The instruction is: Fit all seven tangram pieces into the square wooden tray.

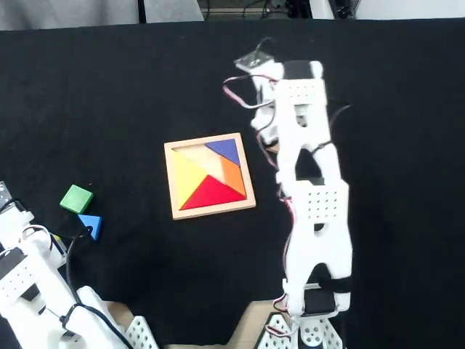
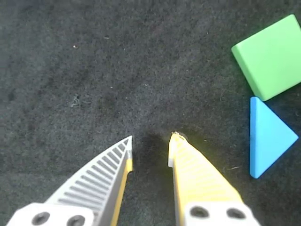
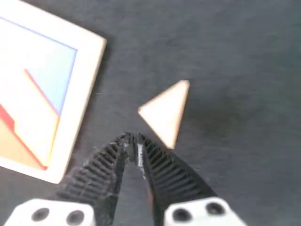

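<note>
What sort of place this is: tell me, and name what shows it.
Probably a robotics lab workbench, not a home. A black cloth covers the table. A white left arm and right arm stand at its near edge, and a tangram tray lies between them.

white perforated arms (image 1: 320,211), red-black cables (image 1: 240,94) — ribbed fingers (image 2: 200,174), yellow-grey left, black right
</note>
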{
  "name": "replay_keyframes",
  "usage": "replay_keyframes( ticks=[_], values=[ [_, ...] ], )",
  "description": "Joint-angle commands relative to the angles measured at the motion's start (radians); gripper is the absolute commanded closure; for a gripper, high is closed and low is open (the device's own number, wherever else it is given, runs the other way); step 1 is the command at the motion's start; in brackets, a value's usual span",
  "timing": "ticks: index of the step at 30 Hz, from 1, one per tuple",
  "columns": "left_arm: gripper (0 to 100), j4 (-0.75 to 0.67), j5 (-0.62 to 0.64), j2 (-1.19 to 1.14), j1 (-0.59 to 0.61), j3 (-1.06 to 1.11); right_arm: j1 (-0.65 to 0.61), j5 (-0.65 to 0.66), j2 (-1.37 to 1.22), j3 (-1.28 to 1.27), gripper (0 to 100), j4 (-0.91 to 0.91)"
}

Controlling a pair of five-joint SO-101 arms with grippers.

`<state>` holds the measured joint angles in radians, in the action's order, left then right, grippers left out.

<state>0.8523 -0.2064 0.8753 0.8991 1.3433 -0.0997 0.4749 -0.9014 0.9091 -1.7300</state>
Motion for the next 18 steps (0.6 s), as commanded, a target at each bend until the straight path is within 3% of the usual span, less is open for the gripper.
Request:
replay_keyframes(
  ticks=[1,7,18],
  values=[
    [86,-0.018,0.003,0.014,-0.002,-0.004,-0.029,-0.021,0.015,0.004,89.7,-0.029],
    [86,-0.018,0.003,0.014,-0.002,-0.004,-0.029,-0.012,0.015,0.002,71.3,-0.029],
    [86,-0.018,0.003,0.014,-0.002,-0.004,-0.023,-0.012,-0.101,0.015,70.5,0.017]
  ],
)
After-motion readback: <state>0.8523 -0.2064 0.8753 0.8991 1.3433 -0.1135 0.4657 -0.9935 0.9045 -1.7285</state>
